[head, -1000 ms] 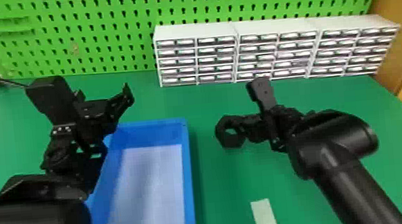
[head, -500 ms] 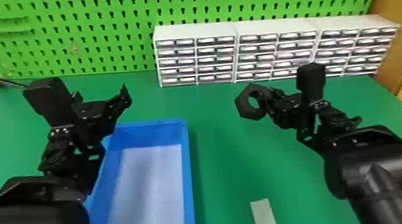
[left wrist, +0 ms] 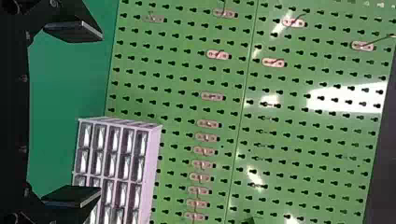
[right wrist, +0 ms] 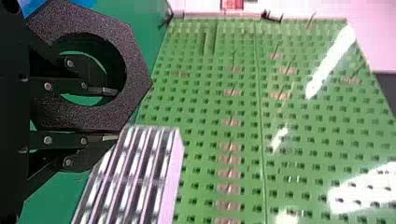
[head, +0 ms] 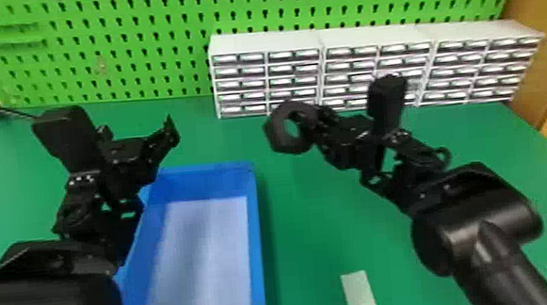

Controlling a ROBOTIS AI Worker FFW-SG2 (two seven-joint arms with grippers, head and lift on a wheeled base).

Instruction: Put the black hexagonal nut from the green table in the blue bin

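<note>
- Right pincer: grasping the black hexagonal nut by its ring, 1 finger through the hole and 1 outside.
- The nut is in the air above the green tabletop, to the right of the blue bin and beyond its far edge; in the head view it overlaps the lower drawers behind.
- Blue bin: on the tabletop, left of center, with a pale bottom.
- Left pincer: released, its 2 fingers wide apart and nothing between them, near the bin's far left corner.
- Behind: 3 white drawer cabinets side by side, below a green pegboard.
- Nearer, right of the bin: 2 pale strips on the tabletop, well apart.
</note>
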